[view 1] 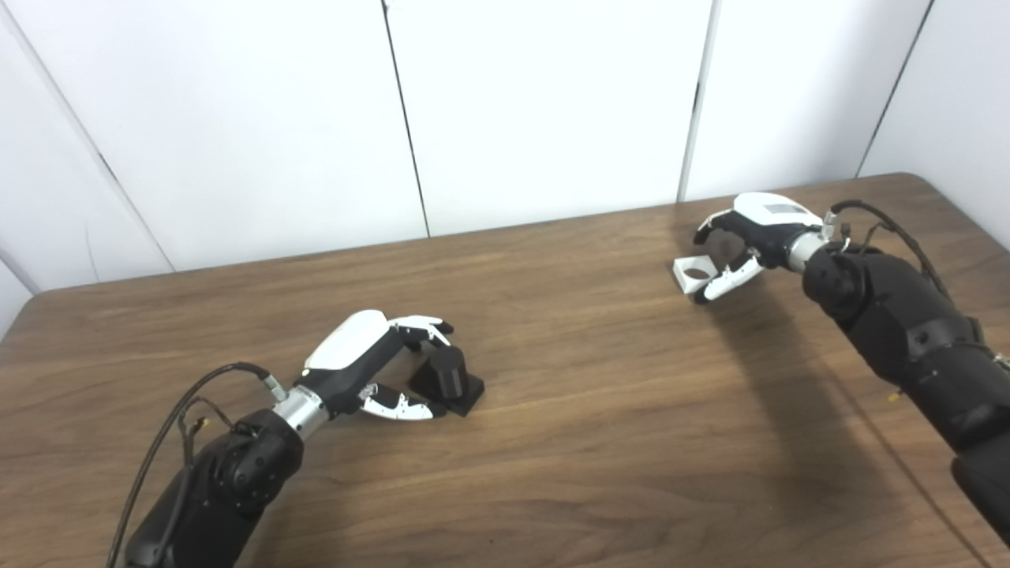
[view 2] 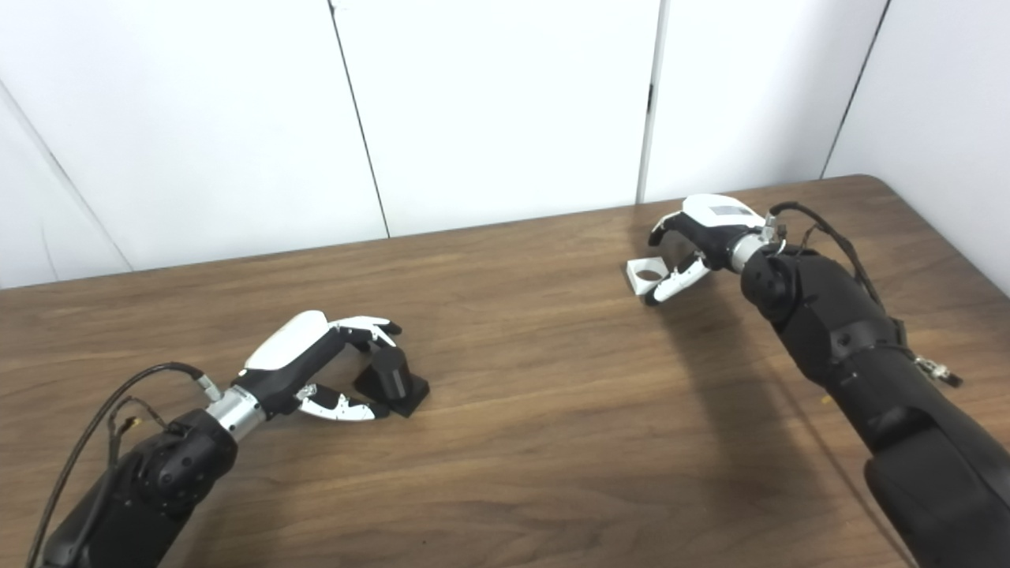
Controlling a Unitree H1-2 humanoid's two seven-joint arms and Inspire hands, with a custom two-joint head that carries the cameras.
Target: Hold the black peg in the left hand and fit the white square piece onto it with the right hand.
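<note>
The black peg [view 1: 448,377], a short cylinder on a square base, stands on the wooden table [view 1: 600,410] left of centre. My left hand [view 1: 371,363] is open just to its left, fingers [view 1: 426,323] behind the peg and thumb in front, not closed on it. The white square piece [view 1: 693,273] with a round hole lies far right near the back edge. My right hand [view 1: 746,237] is open beside it, fingers arched above its right side and thumb tip at its near edge. Whether that hand touches the piece is unclear.
White wall panels [view 1: 552,102] rise directly behind the table's back edge. The table's right corner [view 1: 915,177] lies close behind my right arm. Bare wood stretches between the two hands and toward the front.
</note>
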